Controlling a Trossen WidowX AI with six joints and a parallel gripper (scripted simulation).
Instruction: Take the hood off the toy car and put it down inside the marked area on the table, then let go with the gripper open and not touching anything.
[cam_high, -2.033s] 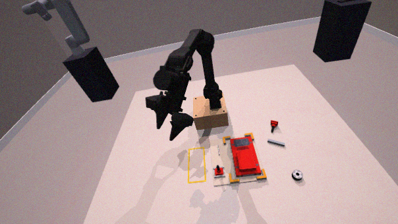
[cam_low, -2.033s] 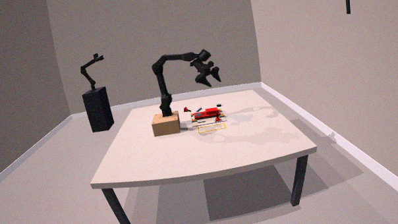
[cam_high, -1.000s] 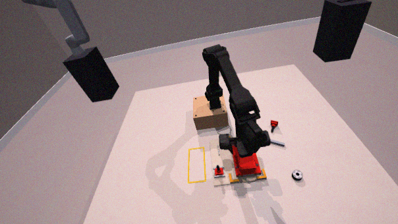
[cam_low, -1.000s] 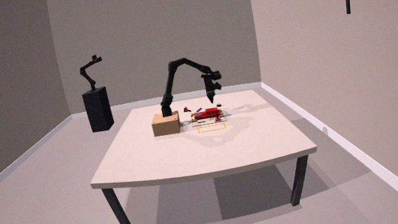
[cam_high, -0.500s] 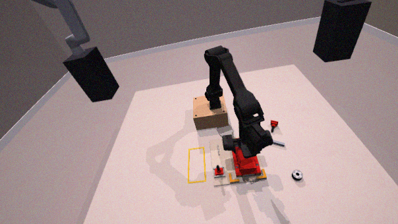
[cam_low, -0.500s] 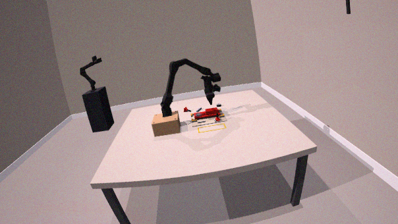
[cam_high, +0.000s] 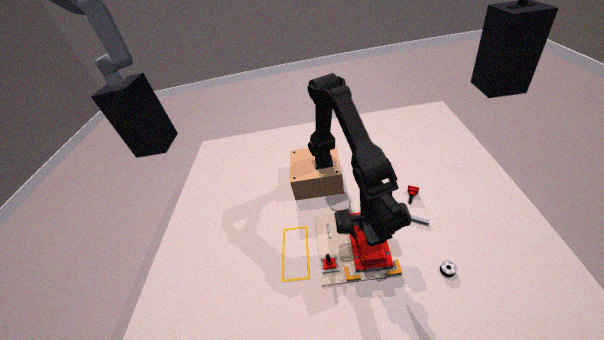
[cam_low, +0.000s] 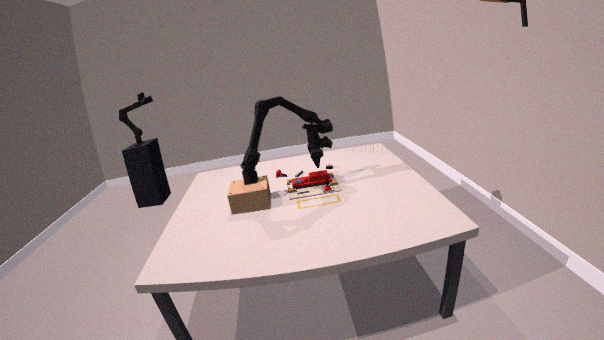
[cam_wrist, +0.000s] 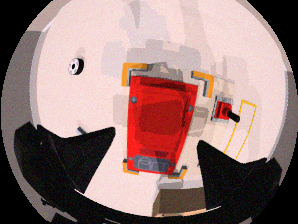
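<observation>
Gripper (cam_high: 361, 231) (cam_low: 318, 165) (cam_wrist: 157, 136) spread, nothing between its fingers, poised above the red toy car (cam_high: 356, 250) (cam_low: 300, 183) (cam_wrist: 131, 145). Red hood (cam_high: 372, 256) (cam_low: 320, 176) (cam_wrist: 157, 117) on the car. Top view, clock taken from the car: yellow rectangular outline (cam_high: 283, 255) (cam_low: 320, 204) (cam_wrist: 249, 103) on the desk (cam_high: 225, 190) (cam_low: 225, 250) (cam_wrist: 55, 100), 9 o'clock; red block with black peg (cam_high: 329, 263) (cam_low: 327, 188) (cam_wrist: 223, 111), 8 o'clock; round black-and-silver wheel (cam_high: 444, 269) (cam_low: 329, 167) (cam_wrist: 79, 66), roughly 4 o'clock.

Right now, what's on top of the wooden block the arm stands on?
The arm's black foot sits on the wooden block, with small dark dots near its corners. The wood under the foot is covered.
</observation>
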